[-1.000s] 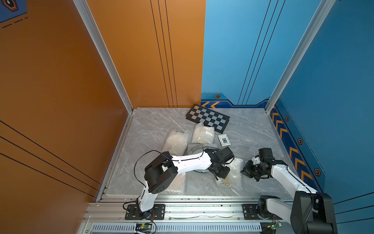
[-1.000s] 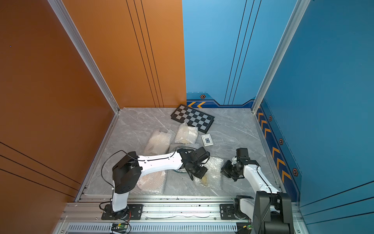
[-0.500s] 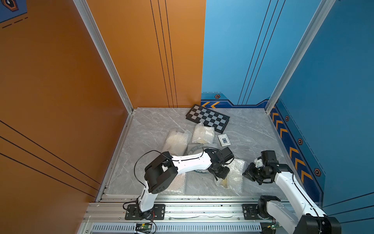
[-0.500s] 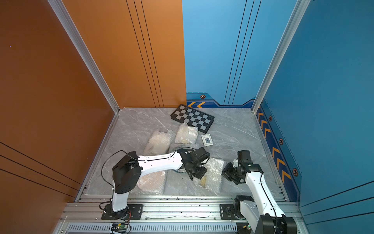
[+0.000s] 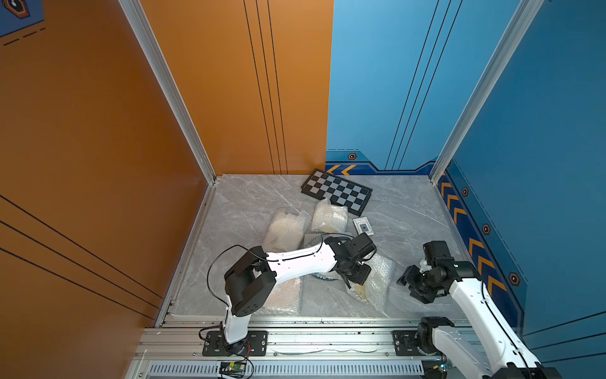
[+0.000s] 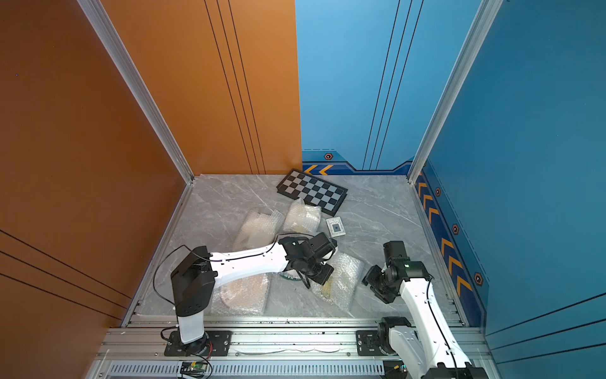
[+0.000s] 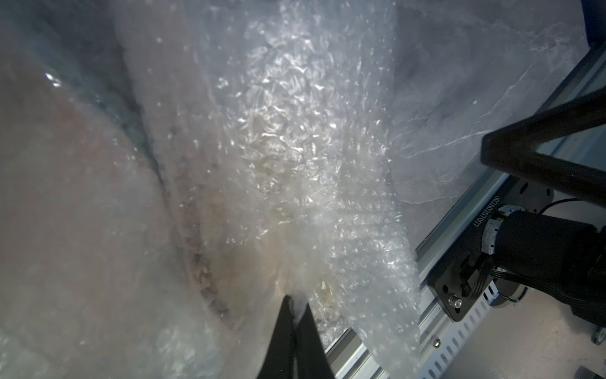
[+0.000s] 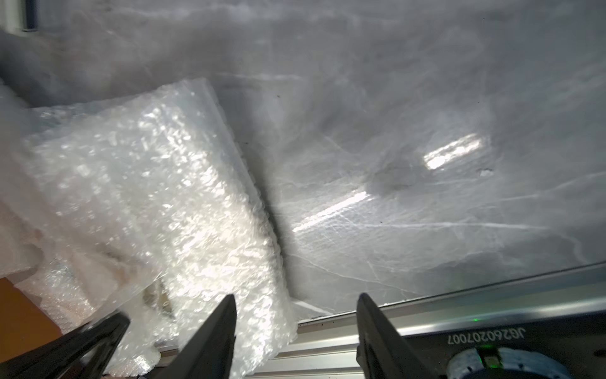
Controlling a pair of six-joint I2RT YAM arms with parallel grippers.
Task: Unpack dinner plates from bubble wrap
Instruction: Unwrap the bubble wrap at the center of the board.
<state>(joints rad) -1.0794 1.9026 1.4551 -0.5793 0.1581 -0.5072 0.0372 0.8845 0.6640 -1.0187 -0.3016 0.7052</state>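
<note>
A bubble wrap [image 5: 380, 279] [image 6: 347, 275] bundle lies near the front of the table, with a yellowish dinner plate [image 5: 361, 290] showing dimly inside. My left gripper [image 5: 348, 284] [image 7: 296, 300] is shut on a pinch of that bubble wrap [image 7: 288, 164]. My right gripper [image 5: 406, 283] [image 8: 296, 300] stands open just to the right of the bundle [image 8: 147, 197], holding nothing; the wrap's edge lies beside one finger [image 8: 226, 315]. A bare plate rim [image 5: 323, 277] [image 6: 288, 276] peeks out under the left arm. A pinkish plate in wrap [image 5: 282, 295] lies at the front.
Two more wrapped bundles [image 5: 285, 226] [image 5: 329, 215] lie mid-table. Behind them is a black-and-grey checkerboard [image 5: 337, 192], and to their right is a small white card box [image 5: 363, 226]. The table's metal front rail [image 8: 426, 302] runs close to the right gripper. Walls enclose three sides.
The right gripper's jaws have gone from shut to open, and its arm has drawn slightly toward the front. The left gripper keeps its hold on the bubble wrap in the same place.
</note>
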